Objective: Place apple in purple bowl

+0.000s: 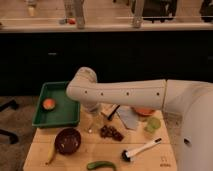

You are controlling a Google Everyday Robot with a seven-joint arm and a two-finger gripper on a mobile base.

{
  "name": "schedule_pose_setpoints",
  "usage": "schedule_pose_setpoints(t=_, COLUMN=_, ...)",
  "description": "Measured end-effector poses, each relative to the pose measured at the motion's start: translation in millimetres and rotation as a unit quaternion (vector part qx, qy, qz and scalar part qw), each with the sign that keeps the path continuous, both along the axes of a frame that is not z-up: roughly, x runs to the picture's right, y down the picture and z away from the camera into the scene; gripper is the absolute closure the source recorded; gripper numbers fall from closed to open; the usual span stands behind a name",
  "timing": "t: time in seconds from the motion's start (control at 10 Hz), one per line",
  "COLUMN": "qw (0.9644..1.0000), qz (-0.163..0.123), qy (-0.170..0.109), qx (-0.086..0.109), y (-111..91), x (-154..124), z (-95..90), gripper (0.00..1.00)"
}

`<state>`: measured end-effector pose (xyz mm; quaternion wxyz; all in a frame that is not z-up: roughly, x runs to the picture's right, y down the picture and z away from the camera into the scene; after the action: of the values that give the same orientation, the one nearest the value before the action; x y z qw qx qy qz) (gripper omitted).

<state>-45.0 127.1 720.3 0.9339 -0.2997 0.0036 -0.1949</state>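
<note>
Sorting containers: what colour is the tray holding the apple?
Green, in the camera view: the tray with the apple inside; the gripper hangs open beside it.

A light wooden table point(162, 159) stands before dark cabinets point(50, 60). Taking the tabletop as a clock face, a green tray point(65, 112) sits at ten o'clock. A yellow banana point(51, 156) lies at eight o'clock by the near edge. A dark grape cluster point(112, 133) rests near the centre. A long green vegetable point(101, 165) lies at six o'clock, a white-handled brush point(141, 150) at five, a pale green object point(152, 124) at three, and a partly hidden orange bowl point(145, 111) at two.
</note>
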Motion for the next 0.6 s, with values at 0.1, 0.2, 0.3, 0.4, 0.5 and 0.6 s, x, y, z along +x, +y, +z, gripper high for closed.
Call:
schedule_pose_setpoints(t=0.1, qw=1.0000, qz=0.001, qy=0.001, qx=0.000, y=-0.2, x=1.3, z=0.0, gripper=0.20)
schedule_pose_setpoints(t=0.2, qw=1.0000, qz=0.000, qy=0.000, qx=0.000, y=-0.2, x=0.6, z=0.1, gripper=0.20)
schedule_pose_setpoints(t=0.3, qw=1.0000, qz=0.000, qy=0.000, qx=0.000, y=-0.1, x=-0.2, z=0.0, gripper=0.20)
schedule_pose_setpoints(t=0.4, qw=1.0000, qz=0.000, qy=0.000, qx=0.000, y=0.0, x=-0.1, z=0.0, gripper=0.20)
schedule_pose_setpoints(t=0.5, qw=1.0000, qz=0.000, qy=0.001, qx=0.000, y=-0.1, x=0.8, z=0.2, gripper=0.20)
schedule_pose_setpoints(t=0.6, qw=1.0000, qz=0.000, qy=0.001, qx=0.000, y=-0.1, x=0.8, z=0.2, gripper=0.20)
